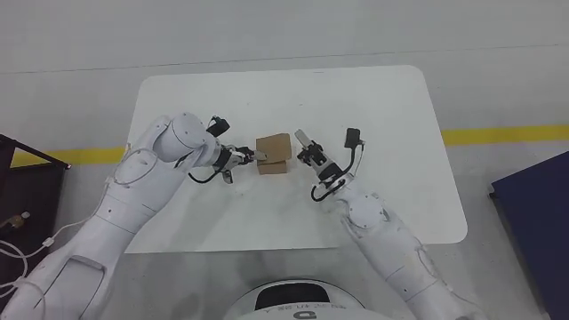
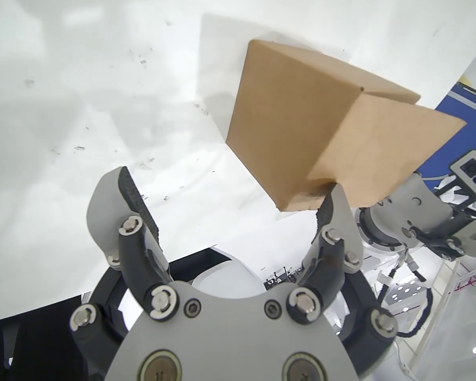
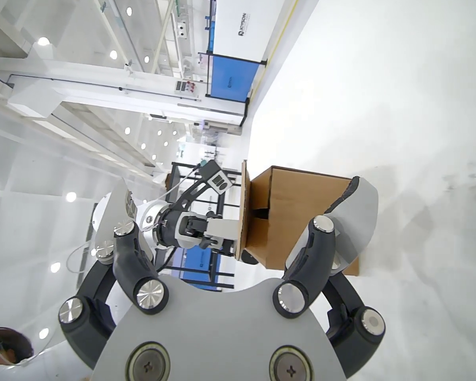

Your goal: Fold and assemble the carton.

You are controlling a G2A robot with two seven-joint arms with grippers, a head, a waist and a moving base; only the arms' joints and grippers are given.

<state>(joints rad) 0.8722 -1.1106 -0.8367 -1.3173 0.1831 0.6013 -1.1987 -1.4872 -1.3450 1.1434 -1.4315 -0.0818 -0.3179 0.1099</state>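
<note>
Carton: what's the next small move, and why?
Probably ease the left tool against the flap to fold it shut. The flap stands out from the carton, unfolded, and one finger of the open left tool touches its base corner. The open right tool sits at the opposite side, one finger beside the carton, placed to brace it.

Left gripper (image 2: 229, 181) spread wide over white table (image 2: 103, 81). Brown carton (image 2: 289, 128) at its 1 o'clock, one fingertip (image 2: 330, 204) touching carton corner. Right gripper (image 2: 412, 200) at 3 o'clock, beside the flap.
</note>
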